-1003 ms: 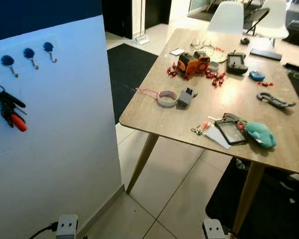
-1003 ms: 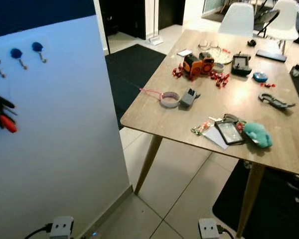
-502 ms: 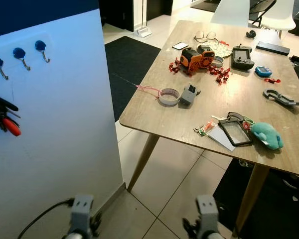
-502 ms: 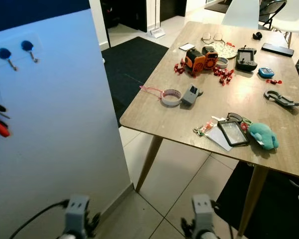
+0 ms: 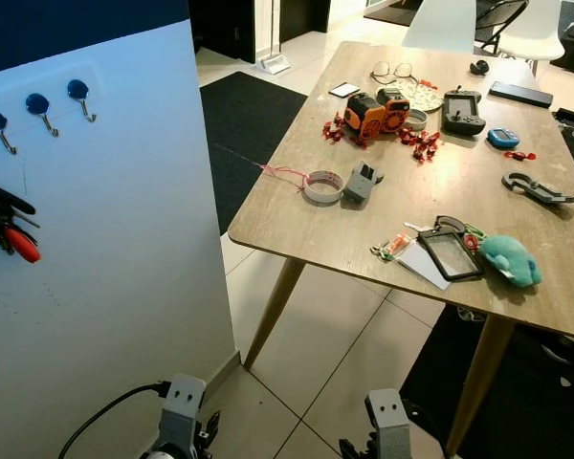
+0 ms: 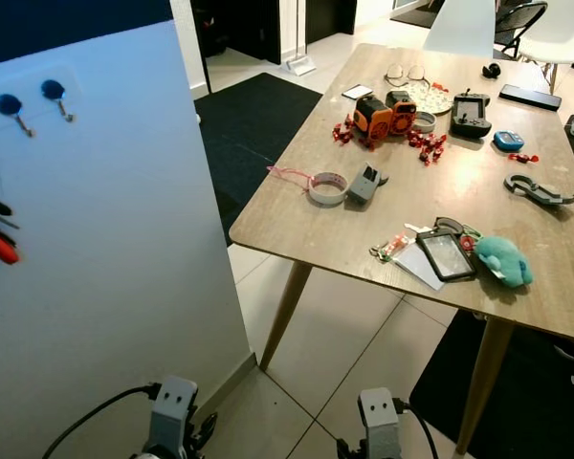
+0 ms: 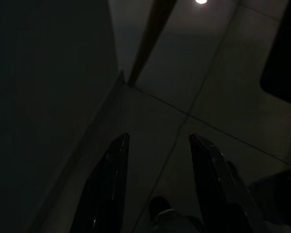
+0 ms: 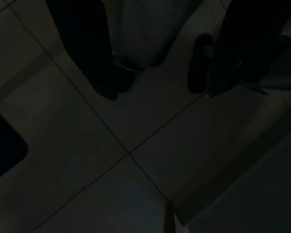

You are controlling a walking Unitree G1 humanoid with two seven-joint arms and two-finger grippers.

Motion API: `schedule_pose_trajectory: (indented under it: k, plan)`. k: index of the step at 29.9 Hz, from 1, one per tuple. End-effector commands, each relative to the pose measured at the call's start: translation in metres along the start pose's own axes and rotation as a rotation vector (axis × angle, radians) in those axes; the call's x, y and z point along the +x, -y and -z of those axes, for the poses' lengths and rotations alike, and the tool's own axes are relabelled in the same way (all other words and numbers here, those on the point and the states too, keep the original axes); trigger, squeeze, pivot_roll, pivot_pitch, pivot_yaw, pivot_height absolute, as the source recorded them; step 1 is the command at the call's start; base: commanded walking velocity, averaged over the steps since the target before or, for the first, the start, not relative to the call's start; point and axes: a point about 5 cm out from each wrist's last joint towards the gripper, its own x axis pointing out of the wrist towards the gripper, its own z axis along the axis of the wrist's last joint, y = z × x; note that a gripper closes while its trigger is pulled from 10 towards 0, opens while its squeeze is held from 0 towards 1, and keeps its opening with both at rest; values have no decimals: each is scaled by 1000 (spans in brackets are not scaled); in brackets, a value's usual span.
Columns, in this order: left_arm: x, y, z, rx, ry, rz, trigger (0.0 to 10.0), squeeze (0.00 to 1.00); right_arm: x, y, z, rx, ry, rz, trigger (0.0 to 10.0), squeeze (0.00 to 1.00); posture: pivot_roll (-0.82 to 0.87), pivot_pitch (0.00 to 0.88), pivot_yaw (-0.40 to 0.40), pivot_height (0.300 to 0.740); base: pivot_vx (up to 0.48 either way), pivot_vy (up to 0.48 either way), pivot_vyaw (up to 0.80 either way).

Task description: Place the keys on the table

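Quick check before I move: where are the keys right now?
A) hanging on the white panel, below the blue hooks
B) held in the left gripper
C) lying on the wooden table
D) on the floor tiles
A: the keys with their red tag hang on the white panel, below the blue hooks, apart from the table.

A home's dining area: a wooden table [image 5: 430, 182] on slanted legs stands on pale floor tiles [image 5: 325, 335] with white chairs [image 5: 440, 21] at its far end, strewn with toys, glasses [image 5: 390, 71] and tape [image 5: 321, 186]. Keys [image 5: 8, 222] hang below wall hooks [image 5: 40, 105]; a dark rug [image 5: 249, 115] lies beyond.
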Motion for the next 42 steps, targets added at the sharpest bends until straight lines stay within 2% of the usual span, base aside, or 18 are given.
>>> schedule_pose_trajectory:
  k: [1, 5, 9, 18, 31, 42]
  plan:
    - [-3, 1, 5, -19, -9, -12, 10000, 0, -1, -1, 5, -17, -17, -2, 10000, 0, 58, 45, 8, 740, 0, 0, 800]
    - [-5, -2, 7, -37, -7, -33, 10000, 0, -2, -3, 6, -19, -22, -14, 10000, 0, 61, 36, 10, 740, 0, 0, 800]
    - [-8, -5, 9, -91, -12, -83, 10000, 0, -1, -4, 5, -41, -24, -34, 10000, 0, 63, 17, 2, 740, 0, 0, 800]
    - [-4, -3, 0, -68, 12, -64, 10000, 0, 4, -8, -6, -57, -1, -53, 10000, 0, 56, 0, 6, 740, 0, 0, 800]
    - [0, -4, -4, -77, 13, -93, 10000, 0, 6, -9, -10, -82, -8, -63, 10000, 0, 66, 0, -14, 740, 0, 0, 800]
    - [2, -12, -7, -86, -3, -147, 10000, 0, 10, -14, -17, -82, -2, -66, 10000, 0, 79, 0, -18, 740, 0, 0, 797]
